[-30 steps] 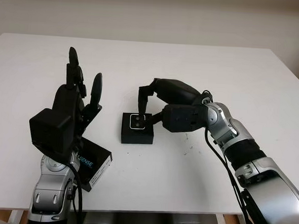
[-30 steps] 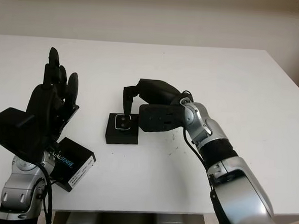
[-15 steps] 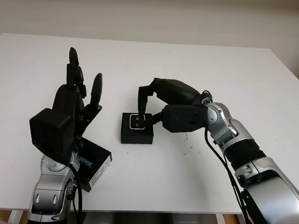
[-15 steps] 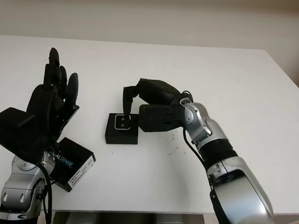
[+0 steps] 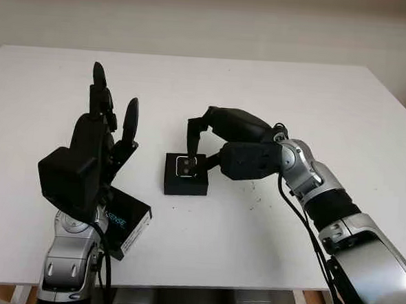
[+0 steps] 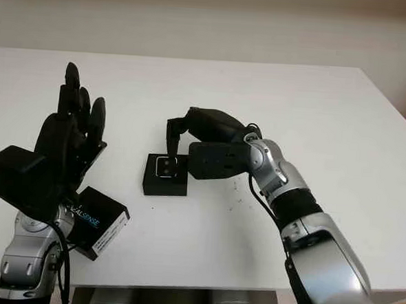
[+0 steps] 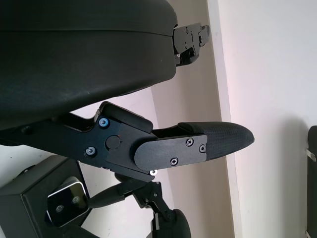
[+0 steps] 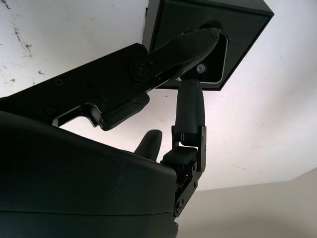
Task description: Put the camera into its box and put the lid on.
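Note:
A small black box (image 5: 185,186) stands open in the middle of the white table (image 5: 275,94). The black-faced camera (image 5: 187,166) with its two lenses sits inside it, face up. My right hand (image 5: 197,162) reaches in from the right, with one finger coming down on the camera's far side and the thumb against its right edge. The right wrist view shows these fingertips (image 8: 198,42) on the camera (image 8: 217,62) in the box (image 8: 198,20). The black lid (image 5: 126,226), printed REALSENSE, lies at the front left. My left hand (image 5: 97,142) is raised above it, open and holding nothing.
The table's front edge runs just below the lid. A few dark specks (image 5: 254,193) mark the tabletop under my right forearm. The left wrist view looks past the left hand's fingers (image 7: 198,144) to the box (image 7: 25,208).

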{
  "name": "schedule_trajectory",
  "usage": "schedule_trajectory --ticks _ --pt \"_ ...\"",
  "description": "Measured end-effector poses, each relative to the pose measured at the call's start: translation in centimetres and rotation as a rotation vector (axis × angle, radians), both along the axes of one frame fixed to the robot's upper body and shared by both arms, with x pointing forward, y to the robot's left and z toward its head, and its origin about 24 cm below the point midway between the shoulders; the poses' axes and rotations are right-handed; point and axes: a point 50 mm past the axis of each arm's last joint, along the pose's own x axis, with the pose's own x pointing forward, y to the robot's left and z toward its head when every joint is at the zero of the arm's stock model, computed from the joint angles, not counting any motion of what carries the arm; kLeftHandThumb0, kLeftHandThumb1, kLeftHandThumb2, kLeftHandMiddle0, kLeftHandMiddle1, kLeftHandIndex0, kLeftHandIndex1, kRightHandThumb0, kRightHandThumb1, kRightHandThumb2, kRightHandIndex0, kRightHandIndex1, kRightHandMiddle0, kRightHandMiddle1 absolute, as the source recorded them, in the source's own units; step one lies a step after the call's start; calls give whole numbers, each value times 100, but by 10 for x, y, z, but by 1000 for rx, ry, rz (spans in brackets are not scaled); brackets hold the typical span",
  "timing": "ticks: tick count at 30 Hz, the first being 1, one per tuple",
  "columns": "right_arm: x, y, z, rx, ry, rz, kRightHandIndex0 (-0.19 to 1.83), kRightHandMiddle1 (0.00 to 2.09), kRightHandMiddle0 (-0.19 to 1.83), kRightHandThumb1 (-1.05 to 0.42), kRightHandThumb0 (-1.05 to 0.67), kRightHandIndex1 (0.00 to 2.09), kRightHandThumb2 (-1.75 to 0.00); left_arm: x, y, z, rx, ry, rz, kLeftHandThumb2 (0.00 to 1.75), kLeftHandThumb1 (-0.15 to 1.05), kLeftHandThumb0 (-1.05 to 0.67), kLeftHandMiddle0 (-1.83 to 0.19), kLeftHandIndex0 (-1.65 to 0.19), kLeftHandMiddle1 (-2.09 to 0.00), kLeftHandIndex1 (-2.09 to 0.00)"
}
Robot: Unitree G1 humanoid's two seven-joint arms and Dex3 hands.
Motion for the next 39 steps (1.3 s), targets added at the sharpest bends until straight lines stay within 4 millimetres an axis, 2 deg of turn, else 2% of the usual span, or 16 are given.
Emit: schedule_trajectory --ticks 3,8,10,13,16,30,39 --pt "1 0 0 -7 -3 2 -7 62 26 -85 -75 111 -5 0 0 -1 0 11 2 54 105 -75 19 19 0 0" --pt "2 2 1 -24 -11 13 -5 39 27 -86 -77 86 -5 0 0 -1 4 13 2 54 105 -77 19 19 0 0" --pt "2 2 1 -31 -14 16 3 28 28 -85 -79 58 -5 0 0 -1 4 15 0 55 105 -76 19 19 0 0" --pt "3 4 3 -43 -19 20 9 20 29 -86 -79 37 -5 0 0 -1 7 16 -5 55 105 -74 19 19 0 0" --pt "3 5 4 -51 -21 24 10 15 29 -86 -80 25 -6 0 0 -1 7 12 -6 55 105 -73 19 19 0 0" --pt "3 6 4 -63 -50 37 8 8 23 -87 -79 12 -5 0 1 0 8 12 0 56 105 -73 19 19 0 0" --pt "7 4 12 -74 -91 33 11 7 23 -86 -78 10 -5 -1 0 2 8 -7 -7 55 105 -71 19 19 0 0"
